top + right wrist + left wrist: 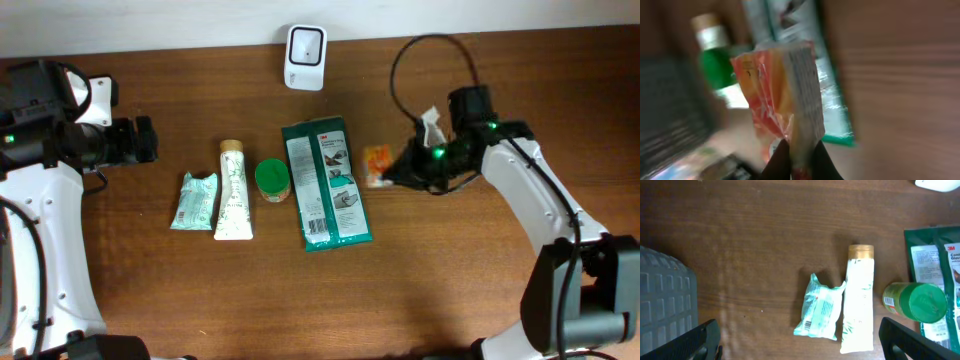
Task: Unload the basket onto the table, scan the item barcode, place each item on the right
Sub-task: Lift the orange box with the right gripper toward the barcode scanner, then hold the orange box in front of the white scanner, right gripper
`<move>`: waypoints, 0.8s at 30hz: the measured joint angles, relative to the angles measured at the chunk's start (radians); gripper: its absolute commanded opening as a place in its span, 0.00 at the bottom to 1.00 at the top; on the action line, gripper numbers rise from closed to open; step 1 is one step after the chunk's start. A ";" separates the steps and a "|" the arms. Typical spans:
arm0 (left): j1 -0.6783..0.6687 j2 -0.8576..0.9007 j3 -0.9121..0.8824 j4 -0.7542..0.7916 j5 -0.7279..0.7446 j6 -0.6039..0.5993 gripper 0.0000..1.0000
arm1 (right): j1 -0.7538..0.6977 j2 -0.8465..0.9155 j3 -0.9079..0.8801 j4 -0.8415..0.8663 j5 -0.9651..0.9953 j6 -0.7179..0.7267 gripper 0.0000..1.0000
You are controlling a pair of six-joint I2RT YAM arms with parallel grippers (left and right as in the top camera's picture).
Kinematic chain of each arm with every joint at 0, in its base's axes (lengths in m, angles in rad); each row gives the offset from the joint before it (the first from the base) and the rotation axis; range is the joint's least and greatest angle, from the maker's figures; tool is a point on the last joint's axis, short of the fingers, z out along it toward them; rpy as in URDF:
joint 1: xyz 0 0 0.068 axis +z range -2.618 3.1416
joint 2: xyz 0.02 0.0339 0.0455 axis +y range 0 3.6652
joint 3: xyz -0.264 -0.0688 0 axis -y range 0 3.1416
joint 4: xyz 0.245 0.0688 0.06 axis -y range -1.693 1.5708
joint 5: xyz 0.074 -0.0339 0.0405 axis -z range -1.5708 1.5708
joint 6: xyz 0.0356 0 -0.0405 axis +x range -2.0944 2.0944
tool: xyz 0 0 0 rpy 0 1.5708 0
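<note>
the right gripper (799, 161) is clamped on the bottom edge of an orange packet (785, 90) above the tabletop (450, 280); the left gripper (146, 140) hangs wide, empty.

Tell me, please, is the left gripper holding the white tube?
No, the white tube lies on the table, apart from the open left gripper.
</note>
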 measured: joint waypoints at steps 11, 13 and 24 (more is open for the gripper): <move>0.000 0.000 0.000 -0.002 0.000 0.000 0.99 | 0.410 0.138 0.596 0.561 0.992 -0.406 0.04; 0.000 0.000 -0.001 -0.002 0.000 0.000 0.99 | 0.442 0.267 0.595 0.739 1.035 -0.605 0.04; 0.000 0.000 -0.002 0.000 0.000 0.000 0.99 | 0.449 0.711 0.587 1.167 1.085 -1.241 0.04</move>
